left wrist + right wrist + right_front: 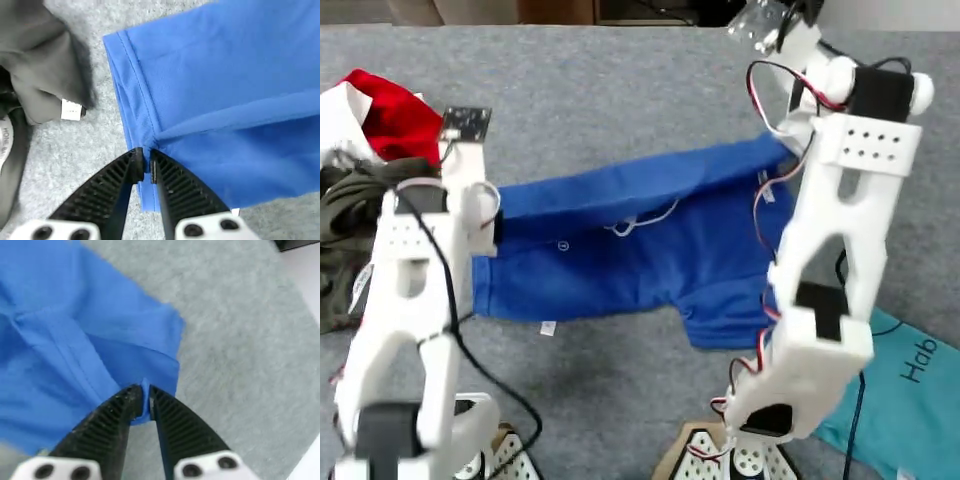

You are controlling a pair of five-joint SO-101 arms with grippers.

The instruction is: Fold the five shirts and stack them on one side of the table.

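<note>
Your left claw (145,164) pinched tight on blue shirt (225,75) hem edge; your right claw (145,401) pinching opposite edge. Shirt spread on grey worktop (620,100) between arms; heap of other shirts (360,180) beside left arm

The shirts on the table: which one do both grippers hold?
The blue shirt, spread in the middle: the left gripper and the right gripper each pinch its edge. The red shirt, dark shirt and teal shirt lie aside, untouched.
</note>
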